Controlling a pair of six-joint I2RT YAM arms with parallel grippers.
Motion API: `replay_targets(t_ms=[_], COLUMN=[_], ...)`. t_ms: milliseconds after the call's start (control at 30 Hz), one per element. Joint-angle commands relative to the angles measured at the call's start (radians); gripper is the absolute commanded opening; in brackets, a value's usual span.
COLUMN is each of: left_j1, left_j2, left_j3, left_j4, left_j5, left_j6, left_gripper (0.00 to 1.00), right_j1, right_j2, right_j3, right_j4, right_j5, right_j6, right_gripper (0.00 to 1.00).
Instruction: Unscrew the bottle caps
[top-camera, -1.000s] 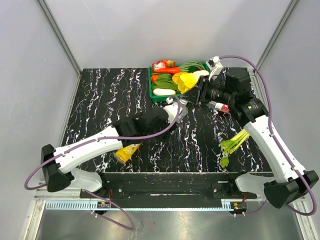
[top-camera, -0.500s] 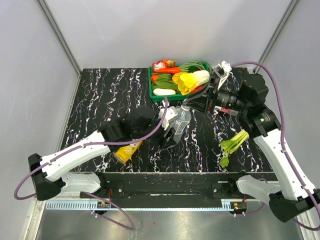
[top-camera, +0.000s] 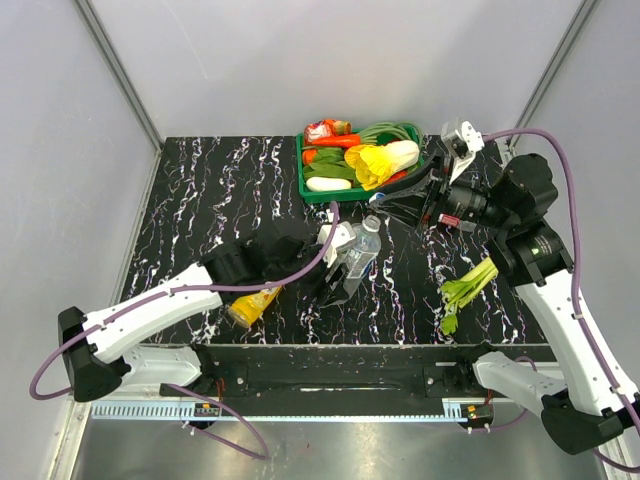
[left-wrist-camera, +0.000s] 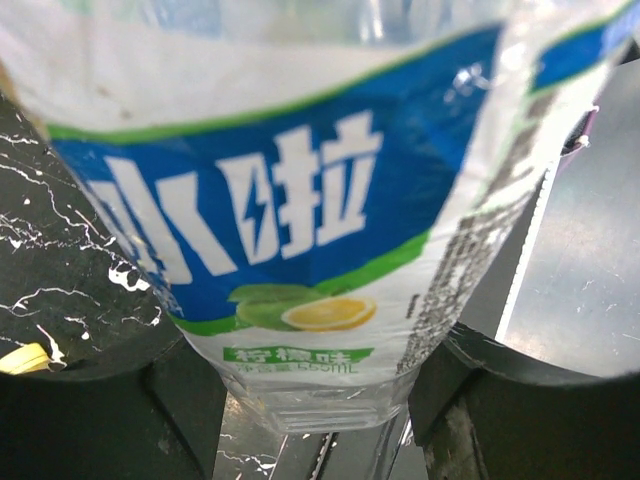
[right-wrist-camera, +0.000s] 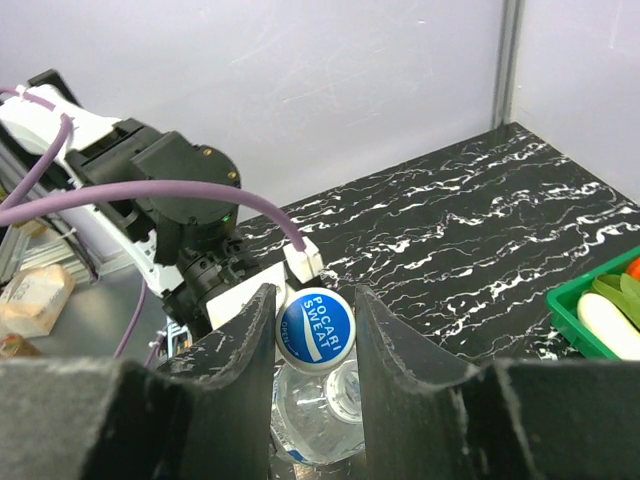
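My left gripper (top-camera: 340, 262) is shut on the clear water bottle (top-camera: 358, 248) and holds it tilted above the table, neck toward the right arm. In the left wrist view the bottle's blue and white label (left-wrist-camera: 290, 200) fills the space between the fingers (left-wrist-camera: 170, 400). My right gripper (right-wrist-camera: 316, 330) is shut on the blue cap (right-wrist-camera: 316, 330). The cap is off the bottle, whose open neck (right-wrist-camera: 345, 388) shows just below it. The orange juice bottle (top-camera: 255, 303) lies near the table's front left. The red-label bottle is partly hidden under the right arm, and the yellow and red caps are hidden.
A green tray (top-camera: 303, 172) of vegetables stands at the back middle of the table; its corner shows in the right wrist view (right-wrist-camera: 575, 312). A green leafy stalk (top-camera: 468, 288) lies at the front right. The left arm (top-camera: 170, 300) stretches across the front left.
The right gripper has pulled back to the right with the blue cap, away from the bottle. The left gripper has drawn the water bottle toward the front, opening a gap between them.
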Motion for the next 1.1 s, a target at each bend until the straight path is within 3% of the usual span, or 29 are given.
replay_targets(t_ms=[0,467,1067], left_j1=[0.014,0.239,0.515], left_j2=[-0.017,0.088,0.172], left_j3=[-0.017,-0.103,-0.148], left_j4=[0.046,0.094,0.088], left_j5=[-0.026,-0.032,0.050], left_j6=[-0.015,-0.187,-0.270], left_gripper=[0.11,0.10,0.10], right_j1=[0.001,0.001,0.001], right_j2=[-0.004,0.058,0.436], right_j3=[-0.011,-0.169,-0.261], right_j4=[0.032,-0.056,0.050], right_j5=[0.116,0.401,0.441], right_j6=[0.032,0.049,0.124], right_gripper=[0.00,0.00,0.00])
